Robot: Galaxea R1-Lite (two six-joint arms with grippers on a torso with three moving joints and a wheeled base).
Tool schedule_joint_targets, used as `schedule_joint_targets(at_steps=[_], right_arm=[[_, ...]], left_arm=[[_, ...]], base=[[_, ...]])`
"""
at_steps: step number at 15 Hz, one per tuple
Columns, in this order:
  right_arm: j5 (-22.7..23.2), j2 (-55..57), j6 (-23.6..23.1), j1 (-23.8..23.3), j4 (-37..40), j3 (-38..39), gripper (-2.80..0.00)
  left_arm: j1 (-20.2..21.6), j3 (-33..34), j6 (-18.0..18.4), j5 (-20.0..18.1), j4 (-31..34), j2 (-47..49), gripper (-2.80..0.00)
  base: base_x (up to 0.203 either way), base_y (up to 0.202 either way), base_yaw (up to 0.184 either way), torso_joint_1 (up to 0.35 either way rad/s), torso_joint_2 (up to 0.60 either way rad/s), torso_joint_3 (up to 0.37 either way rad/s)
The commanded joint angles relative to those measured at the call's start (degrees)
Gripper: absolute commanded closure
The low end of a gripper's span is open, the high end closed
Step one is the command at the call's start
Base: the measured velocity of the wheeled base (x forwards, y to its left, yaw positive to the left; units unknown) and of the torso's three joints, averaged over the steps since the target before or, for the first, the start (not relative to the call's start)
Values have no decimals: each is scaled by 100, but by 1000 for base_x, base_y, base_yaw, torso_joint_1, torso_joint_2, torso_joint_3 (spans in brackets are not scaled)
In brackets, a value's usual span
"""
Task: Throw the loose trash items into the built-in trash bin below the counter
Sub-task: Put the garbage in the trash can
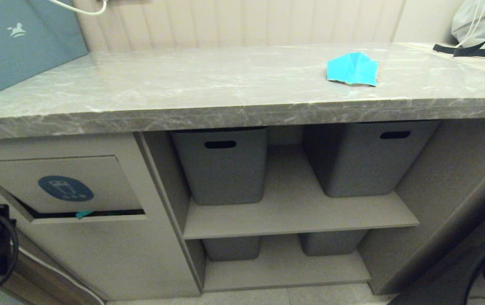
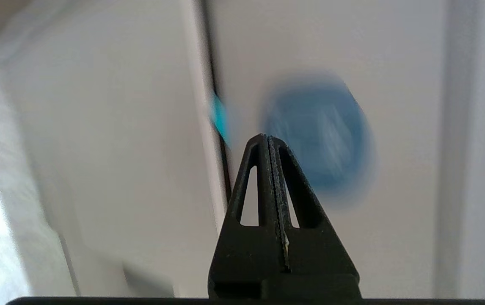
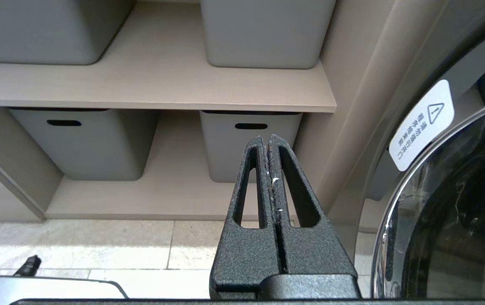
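One turquoise crumpled paper scrap (image 1: 84,214) caught in the beige bin flap (image 1: 69,186) slot; second scrap (image 1: 352,69) remains on grey marble bench (image 1: 183,89). Left end effector (image 2: 269,137) closed, empty; right end effector (image 3: 266,137) closed, parked

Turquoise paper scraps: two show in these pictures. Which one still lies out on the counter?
The larger folded scrap lies on the counter, toward its right end. The other only peeks from the slot under the bin flap.
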Motion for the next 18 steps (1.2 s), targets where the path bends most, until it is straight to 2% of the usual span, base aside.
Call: schedule_joint_targets(at_steps=[1,4,9,12,18], right_arm=[[2,-11,-21,-3,-1,0,0],[19,-11,-37,5,-1,0,0],[11,-11,-30,-4,-10,0,0],[10,-11,-37,5,-19,0,0],[19,-11,-37,2,-19,0,0]], left_arm=[[409,-210,-79,1,-122,1141,0],[615,-453,-132,-217,-314,1937,0],[259,-1237,-221,-419,-320,2518,0],[33,-1427,-248,-343,-289,2839,0],[25,-1805,-271,-194,-298,3271,0]], base=[[0,0,0,0,0,0],[0,0,0,0,0,0],[0,0,0,0,0,0],[0,0,0,0,0,0],[0,0,0,0,0,0]])
